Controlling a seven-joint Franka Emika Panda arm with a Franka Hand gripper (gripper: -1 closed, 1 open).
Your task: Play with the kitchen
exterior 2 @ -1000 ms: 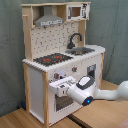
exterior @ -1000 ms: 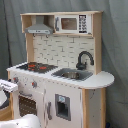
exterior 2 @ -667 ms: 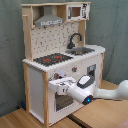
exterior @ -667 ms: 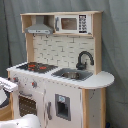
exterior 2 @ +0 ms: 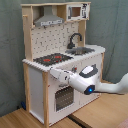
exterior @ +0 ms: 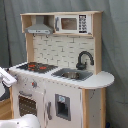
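The kitchen [exterior: 65, 65] is a tall white and light-wood toy set with a red-ringed black hob [exterior: 36, 66], a sink [exterior: 72, 75] and a black faucet [exterior: 84, 59]. The second exterior view shows the kitchen [exterior 2: 55, 45] with its windowed oven door [exterior 2: 62, 97] low on the front. My gripper [exterior 2: 53, 74] reaches in from the second exterior view's right. It sits at the upper front panel, just under the hob [exterior 2: 52, 59] edge and above the oven door. In the first exterior view the white gripper [exterior: 6, 76] shows at the left edge, beside the front corner.
A grey hood [exterior: 39, 29] and a toy microwave [exterior: 72, 23] sit on top of the pegboard back. Grey curtain hangs behind everything. My white arm [exterior 2: 107, 89] spans the second exterior view's right above a wooden surface [exterior 2: 100, 112]. A white rounded part [exterior: 20, 121] fills the first exterior view's bottom left.
My gripper has risen, from oven-door height up to the panel just under the hob edge.
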